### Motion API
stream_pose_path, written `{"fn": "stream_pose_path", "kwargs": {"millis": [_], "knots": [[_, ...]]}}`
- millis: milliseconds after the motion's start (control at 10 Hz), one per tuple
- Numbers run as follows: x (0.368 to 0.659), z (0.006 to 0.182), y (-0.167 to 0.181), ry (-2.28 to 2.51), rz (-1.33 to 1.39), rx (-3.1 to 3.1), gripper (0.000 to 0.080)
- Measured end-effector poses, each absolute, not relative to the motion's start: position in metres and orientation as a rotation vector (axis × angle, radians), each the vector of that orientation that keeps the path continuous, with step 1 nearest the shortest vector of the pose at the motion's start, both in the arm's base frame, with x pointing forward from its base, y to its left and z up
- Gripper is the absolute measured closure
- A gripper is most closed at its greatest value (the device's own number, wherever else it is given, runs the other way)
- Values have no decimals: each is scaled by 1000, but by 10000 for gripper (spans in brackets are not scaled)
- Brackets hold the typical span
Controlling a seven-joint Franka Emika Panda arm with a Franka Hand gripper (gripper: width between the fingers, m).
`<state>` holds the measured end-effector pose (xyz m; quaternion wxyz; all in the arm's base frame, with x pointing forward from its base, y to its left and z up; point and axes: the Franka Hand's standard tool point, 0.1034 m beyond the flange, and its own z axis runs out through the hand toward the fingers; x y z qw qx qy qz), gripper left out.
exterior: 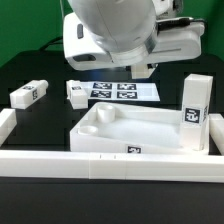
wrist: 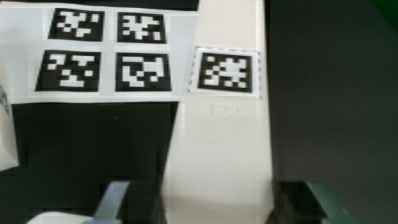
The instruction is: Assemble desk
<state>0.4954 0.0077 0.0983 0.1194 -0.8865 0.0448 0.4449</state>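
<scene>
Over the black bench (exterior: 50, 115) the big white arm (exterior: 115, 30) fills the twelve o'clock part of the exterior view and hides its own pincer from that side. Below it, from the centre towards five o'clock, sits the desk top (exterior: 140, 135), a white tray lying with its rim up. Two round corner sockets show open and unfilled. A long border rail (exterior: 100, 168) runs across at six o'clock. The marker board (exterior: 125, 90) lies flat just beyond the tray, near the centre.

At three o'clock one leg, the upright leg (exterior: 197, 105), stands at the tray's near corner with its tag facing out. I judge it seated in its socket, though I cannot tell how firmly. Two more lie on their sides: the far loose leg (exterior: 28, 94) at nine o'clock, well apart from the tray, and the near loose leg (exterior: 77, 92) just beside the marker board's end.

The wrist view shows a fourth, the held leg (wrist: 217, 140), running out between the fingers (wrist: 116, 198) of the pincer (wrist: 214, 205). The jaws stand partway closed, and I judge them clamped on this leg. It is raised off the bench, with the marker board behind it.

So roughly a quarter looks done. One leg is placed, one is in hand, two wait, and three sockets are left to fill.
</scene>
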Motion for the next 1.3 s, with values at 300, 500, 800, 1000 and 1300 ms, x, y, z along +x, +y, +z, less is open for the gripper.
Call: {"fn": "stream_pose_path", "kwargs": {"millis": [300, 500, 800, 1000, 1300], "knots": [[502, 98, 4, 96, 1242, -2608, 515], [529, 117, -3, 63, 1042, -2696, 515], [551, 129, -12, 99, 785, -2791, 515], [553, 129, -15, 119, 632, -2848, 515], [575, 159, -32, 45, 307, -2971, 515]]}}
